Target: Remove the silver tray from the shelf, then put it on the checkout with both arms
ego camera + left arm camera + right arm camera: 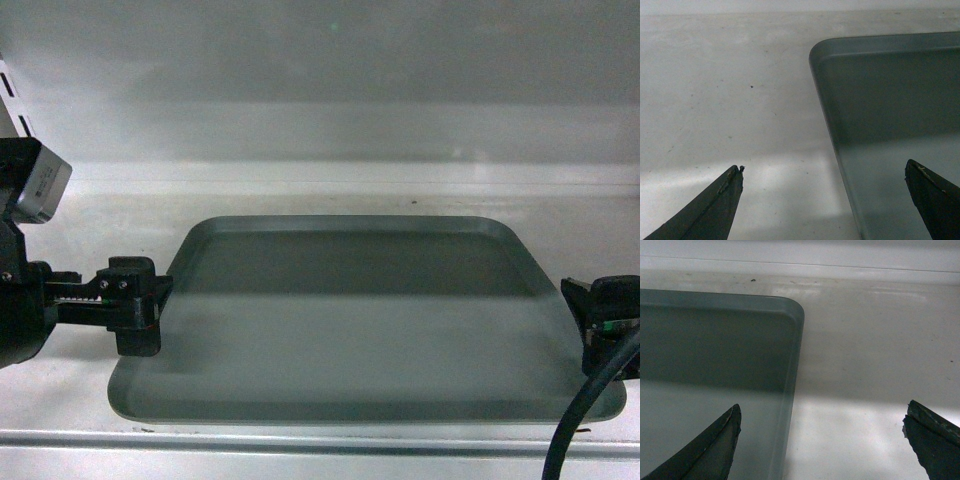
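The big flat grey-silver metal tray (370,330) with round corners lies flat on the plain white metal shelf board (100,215), its near edge close to the shelf's front lip. It is not lifted yet.

The black left gripper (150,305) is at the tray's left edge. Its jaws are wide open, one finger over the shelf and one over the tray, so the low rim (827,115) sits between them, ready to be pinched.

The black right gripper (822,440) waits at the tray's right edge the same way, jaws open across that rim (792,385). The tray is very wide, so I think each arm must take one side.

Behind the tray is the pale back panel (320,70).
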